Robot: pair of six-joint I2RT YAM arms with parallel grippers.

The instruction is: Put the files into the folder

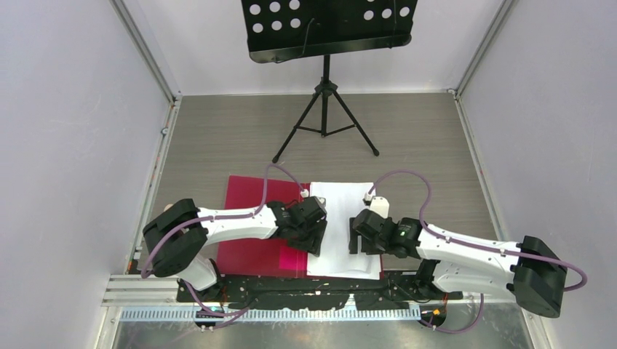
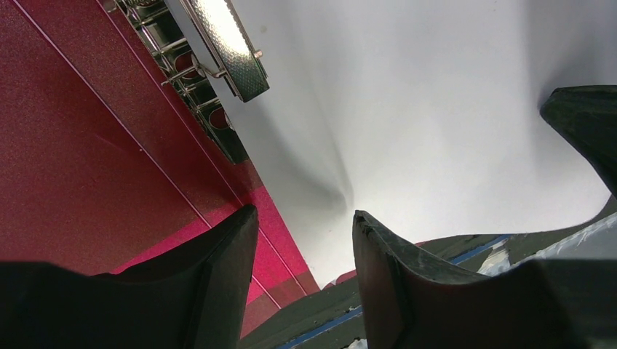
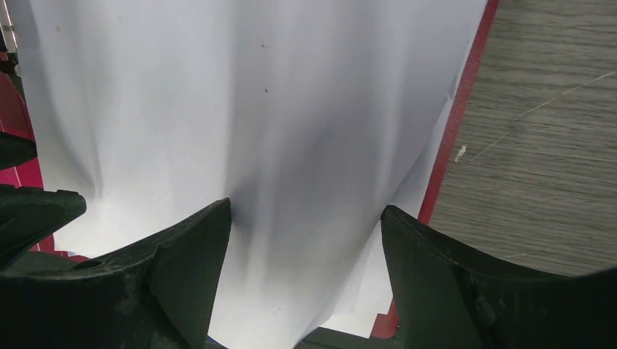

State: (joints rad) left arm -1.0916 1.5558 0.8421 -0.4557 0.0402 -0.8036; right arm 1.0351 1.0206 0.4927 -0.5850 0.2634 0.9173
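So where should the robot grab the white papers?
The files lie on the open folder, but their near edge seems to poke past it. Probably grip that edge, coming from the robot's side, one pincer finger underneath.

One crimson folder. On its right half lies one stack of white files; the sheets cannot be counted, though more than one edge shows at the stack's right side. One metal clip runs along the folder's spine, and one pink patch sits at its near edge. Two robot arms reach over the folder, a left arm and a right arm. There are two grippers, the left gripper and the right gripper, each with two fingers. Two purple cables, one per arm. Beyond the folder, one black music stand on three legs.
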